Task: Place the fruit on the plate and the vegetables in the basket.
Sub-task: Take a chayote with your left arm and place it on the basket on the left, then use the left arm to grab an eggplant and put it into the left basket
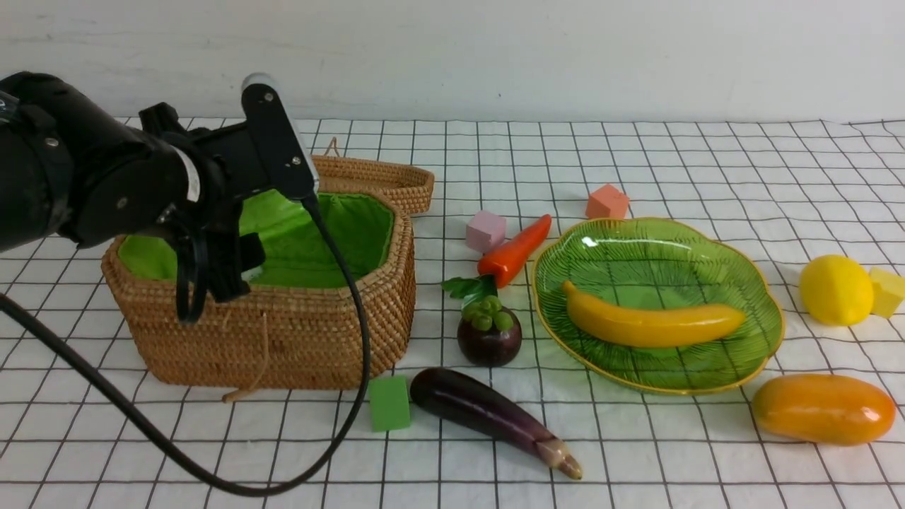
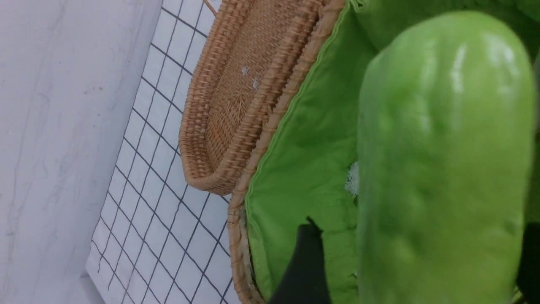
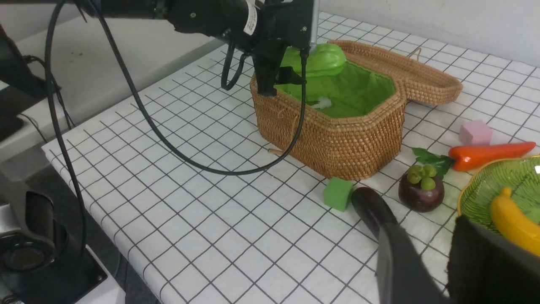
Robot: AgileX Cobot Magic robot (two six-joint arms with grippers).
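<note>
I hold my left gripper above the open basket with its jaws spread, one finger clear of the gourd between them, so the gourd can drop inside.

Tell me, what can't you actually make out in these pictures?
- Front view: the gourd is lost behind the left arm.
- Left wrist view: one finger stands apart from the gourd; the other is mostly cut off at the edge, so contact there is unclear.
- Right wrist view: the right gripper is a dark blur, the plate is cut off, and the lemon and mango fall outside.
</note>
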